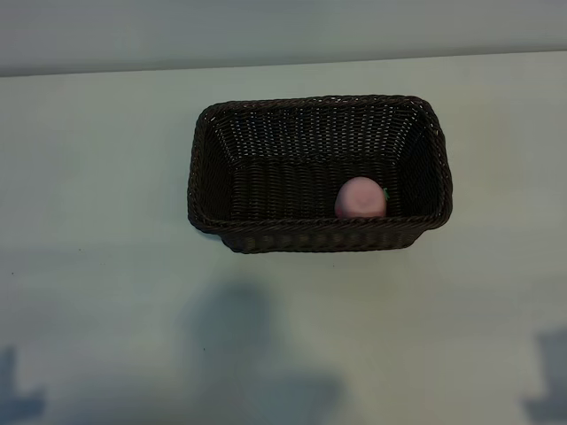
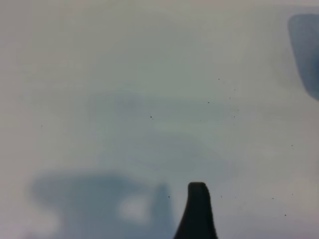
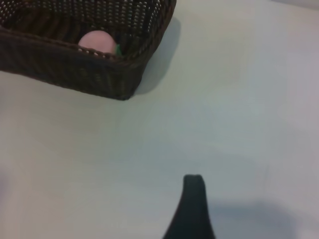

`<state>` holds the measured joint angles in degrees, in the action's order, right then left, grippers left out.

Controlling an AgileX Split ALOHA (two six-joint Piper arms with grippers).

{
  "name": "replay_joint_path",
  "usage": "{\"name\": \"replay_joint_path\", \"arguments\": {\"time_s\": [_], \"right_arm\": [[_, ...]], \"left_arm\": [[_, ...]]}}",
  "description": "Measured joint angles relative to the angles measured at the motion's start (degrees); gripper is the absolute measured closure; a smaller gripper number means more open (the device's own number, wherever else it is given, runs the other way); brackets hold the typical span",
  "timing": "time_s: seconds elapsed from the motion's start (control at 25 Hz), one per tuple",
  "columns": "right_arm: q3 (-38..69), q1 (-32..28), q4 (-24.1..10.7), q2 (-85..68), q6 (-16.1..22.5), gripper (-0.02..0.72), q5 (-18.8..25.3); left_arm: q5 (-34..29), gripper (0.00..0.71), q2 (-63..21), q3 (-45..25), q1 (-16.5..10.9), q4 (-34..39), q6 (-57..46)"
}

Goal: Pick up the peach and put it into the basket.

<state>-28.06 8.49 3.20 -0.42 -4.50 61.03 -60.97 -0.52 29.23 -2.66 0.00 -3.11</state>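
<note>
A: Start at the near edge of the table (image 1: pixel 106 292). What is there?

B: Only soft shadows on the pale top. No arm shows in the exterior view. The left wrist view has one dark fingertip (image 2: pixel 197 211) of the left tool over bare table, with nothing under it. The right wrist view likewise has one dark fingertip (image 3: pixel 192 209) of the right tool above bare table, well apart from everything.

A: And the state of the two tools?

B: Both are shut and carry nothing. Only one finger of each shows, and no object lies against either of them.

A: Farther in, then. How many baskets?

B: One basket (image 1: pixel 319 232), dark-brown woven wicker, rectangular with rounded corners and a braided rim. It sits about the middle of the table, nearer the far edge than the near one, with its long sides running parallel to the far edge.

A: How many peaches?

B: One peach (image 1: pixel 361 198), pale pink, with a speck of green at its side. It lies inside the basket, on the floor, against the near long wall and toward the right end. The near rim hides its lower part in both views that show it. From the right wrist view the peach (image 3: pixel 97 41) peeps over the basket (image 3: pixel 75 69) wall near one corner.

A: Anything else on the table?

B: One basket and one peach, that is the count.
</note>
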Motion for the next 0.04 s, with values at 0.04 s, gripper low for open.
{"name": "replay_joint_path", "arguments": {"time_s": [0.04], "right_arm": [[0.0,0.0,0.0,0.0,0.0,0.108,0.0]], "left_arm": [[0.0,0.117,0.0,0.0,0.0,0.0,0.0]]}}
